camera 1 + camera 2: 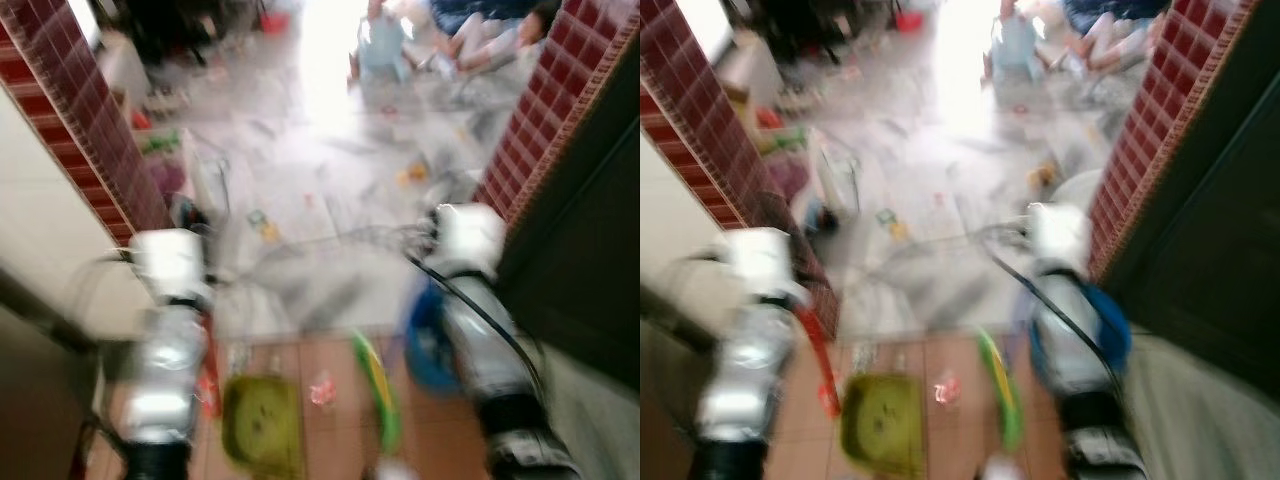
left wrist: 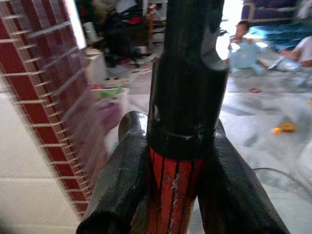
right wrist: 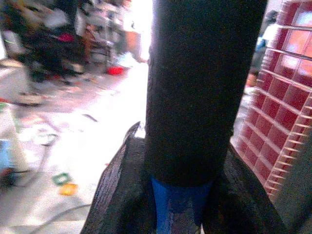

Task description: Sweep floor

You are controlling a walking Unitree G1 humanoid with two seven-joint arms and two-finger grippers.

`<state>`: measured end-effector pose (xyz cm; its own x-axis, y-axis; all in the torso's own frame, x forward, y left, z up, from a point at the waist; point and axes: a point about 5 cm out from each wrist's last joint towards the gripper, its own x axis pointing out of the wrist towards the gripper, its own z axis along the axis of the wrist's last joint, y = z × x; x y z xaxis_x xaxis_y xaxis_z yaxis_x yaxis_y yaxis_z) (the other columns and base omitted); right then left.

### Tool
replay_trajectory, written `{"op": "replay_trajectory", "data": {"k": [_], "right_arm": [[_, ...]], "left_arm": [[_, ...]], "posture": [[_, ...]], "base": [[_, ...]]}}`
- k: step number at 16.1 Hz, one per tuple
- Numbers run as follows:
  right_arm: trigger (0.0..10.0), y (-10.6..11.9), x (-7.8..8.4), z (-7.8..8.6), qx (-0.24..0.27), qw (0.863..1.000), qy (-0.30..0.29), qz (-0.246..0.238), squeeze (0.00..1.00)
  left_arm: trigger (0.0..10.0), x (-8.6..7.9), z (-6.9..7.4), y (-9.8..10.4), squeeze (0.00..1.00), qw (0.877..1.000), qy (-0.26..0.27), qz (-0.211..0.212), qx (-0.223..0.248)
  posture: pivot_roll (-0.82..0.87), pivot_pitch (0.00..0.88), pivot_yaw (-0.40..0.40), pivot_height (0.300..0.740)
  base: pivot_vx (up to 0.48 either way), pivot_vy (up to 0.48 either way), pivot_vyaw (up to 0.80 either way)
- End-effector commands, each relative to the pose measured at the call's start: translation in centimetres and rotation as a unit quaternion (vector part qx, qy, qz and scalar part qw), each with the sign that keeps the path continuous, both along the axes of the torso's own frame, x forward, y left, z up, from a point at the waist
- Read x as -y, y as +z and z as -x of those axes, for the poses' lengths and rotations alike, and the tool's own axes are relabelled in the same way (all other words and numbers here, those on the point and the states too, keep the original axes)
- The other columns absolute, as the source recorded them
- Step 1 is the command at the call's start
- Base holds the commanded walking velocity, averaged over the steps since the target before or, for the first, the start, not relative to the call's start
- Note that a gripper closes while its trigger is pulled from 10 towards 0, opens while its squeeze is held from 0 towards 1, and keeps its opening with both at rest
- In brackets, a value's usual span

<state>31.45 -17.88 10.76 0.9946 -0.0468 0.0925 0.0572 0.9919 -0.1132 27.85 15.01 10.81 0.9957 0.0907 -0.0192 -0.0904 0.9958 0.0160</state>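
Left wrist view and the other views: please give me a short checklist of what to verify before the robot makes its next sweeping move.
1. Left tool shut on the red handle: ok.
2. Right tool shut on the blue handle: ok.
3. Head views sharp enough to aim: not ok, blurred.
4. Litter located, such as the pink scrap on the brown tiles: ok.
5. People seated on the far floor, away from the arms: ok.
6. Where each handle's working end rests: cannot tell.
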Motion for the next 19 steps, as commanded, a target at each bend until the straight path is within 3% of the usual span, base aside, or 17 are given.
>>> {"op": "replay_trajectory", "data": {"k": [1,4,11,15,19], "right_arm": [[10.0,1.4,-1.7,-0.6,0.026,0.999,0.026,0.014,0.0],[10.0,1.2,-1.6,-0.6,0.023,0.999,0.026,0.015,0.0],[10.0,0.7,-1.5,-0.6,0.012,1.0,0.023,0.017,0.0],[10.0,0.6,-1.5,-0.7,0.009,1.0,0.02,0.012,0.0],[10.0,0.9,-1.0,-1.2,0.0,1.0,0.0,-0.016,0.0]], "left_arm": [[10.0,-1.4,-0.2,1.1,0.0,0.999,0.023,0.009,0.026],[10.0,-1.6,-0.2,1.1,0.0,0.999,0.032,0.005,0.023],[10.0,-1.5,-0.1,1.1,0.0,0.999,0.017,-0.031,0.024],[10.0,-1.6,-0.4,-0.5,0.0,0.998,0.027,-0.052,0.001],[10.0,-0.3,-2.1,-2.4,0.0,0.999,0.018,-0.039,-0.01]], "posture": [[-0.03,0.0,0.013,0.74],[-0.03,0.0,0.013,0.74],[-0.03,0.0,0.019,0.74],[-0.04,0.0,0.019,0.74],[-0.07,0.0,0.01,0.74]], "base": [[0.319,0.36,0.0],[0.1,0.381,0.0],[0.0,0.0,0.0],[0.0,0.0,0.0],[0.0,0.0,0.0]]}}
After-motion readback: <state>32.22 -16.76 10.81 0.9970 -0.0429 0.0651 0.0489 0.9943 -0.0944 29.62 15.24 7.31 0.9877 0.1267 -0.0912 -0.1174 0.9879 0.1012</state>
